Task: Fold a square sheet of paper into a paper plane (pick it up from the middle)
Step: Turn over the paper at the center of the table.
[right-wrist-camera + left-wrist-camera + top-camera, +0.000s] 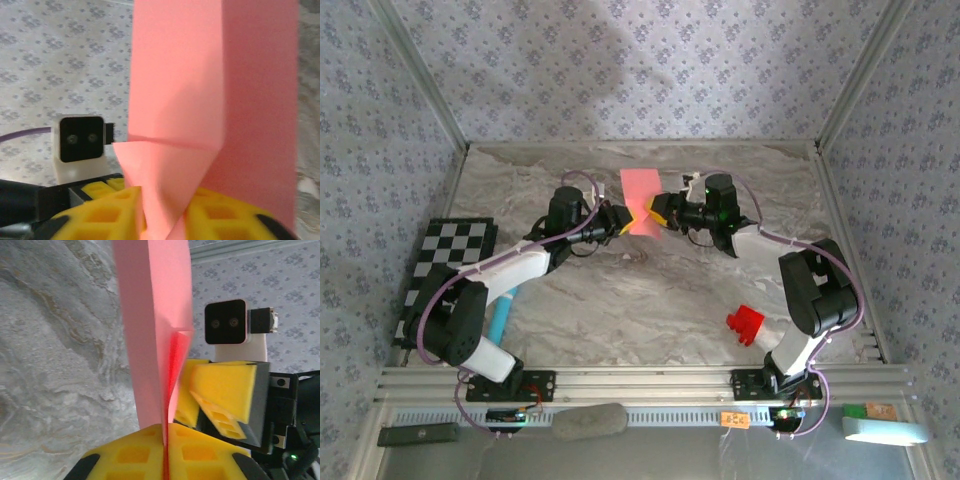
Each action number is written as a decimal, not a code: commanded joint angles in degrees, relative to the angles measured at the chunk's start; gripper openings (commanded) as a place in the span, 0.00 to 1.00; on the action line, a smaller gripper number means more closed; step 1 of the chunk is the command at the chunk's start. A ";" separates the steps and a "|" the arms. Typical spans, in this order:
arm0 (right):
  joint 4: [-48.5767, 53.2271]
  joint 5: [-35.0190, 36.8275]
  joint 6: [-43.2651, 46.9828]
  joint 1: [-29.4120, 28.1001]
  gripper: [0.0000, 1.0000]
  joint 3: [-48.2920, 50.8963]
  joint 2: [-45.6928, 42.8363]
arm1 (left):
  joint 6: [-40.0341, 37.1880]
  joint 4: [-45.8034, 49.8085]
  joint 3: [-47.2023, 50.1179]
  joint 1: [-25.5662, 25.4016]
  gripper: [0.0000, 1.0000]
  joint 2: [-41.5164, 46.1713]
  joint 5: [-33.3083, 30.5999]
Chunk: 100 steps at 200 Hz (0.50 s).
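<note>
The paper (638, 190) is salmon-pink, the fingers (130, 457) yellow, the table (620, 300) grey-marbled.

Nothing legible; orange tag (735, 420) on the near rail (670, 413) perhaps shows digits

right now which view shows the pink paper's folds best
Right wrist view: the pink paper faces it close up, creases clear. Left wrist sees it at a slant; top view, just a small pink shape.

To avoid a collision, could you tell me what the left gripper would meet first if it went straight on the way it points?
Shut on the pink paper, the left gripper would probably meet the right gripper next, facing it across the fold; depth is unclear.
</note>
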<state>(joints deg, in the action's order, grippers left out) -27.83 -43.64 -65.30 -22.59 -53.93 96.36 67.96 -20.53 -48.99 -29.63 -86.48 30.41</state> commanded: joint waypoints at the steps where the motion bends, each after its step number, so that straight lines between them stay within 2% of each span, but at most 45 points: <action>1: 9.21 3.64 6.41 1.24 0.37 0.82 -2.61 | -5.55 7.45 -1.94 0.40 0.07 1.77 -3.05; 21: 17.46 7.83 11.25 2.56 0.45 0.66 -5.11 | -11.94 18.09 -4.35 0.33 0.06 2.19 -7.31; 40: 24.30 12.26 15.25 4.13 0.50 0.29 -7.56 | -19.18 31.16 -8.61 -0.05 0.06 2.11 -13.99; 73: 32.82 18.99 21.72 6.16 0.56 -0.22 -12.05 | -30.44 54.26 -19.73 -3.27 0.09 -1.29 -33.39; 100: 36.57 23.53 24.58 6.75 0.60 -0.38 -14.71 | -33.30 67.92 -28.45 -6.16 0.09 -6.99 -48.34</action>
<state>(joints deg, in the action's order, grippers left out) 1.28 -26.59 -46.59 -16.23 -53.47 84.36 42.04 28.14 -71.18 -33.50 -88.73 0.67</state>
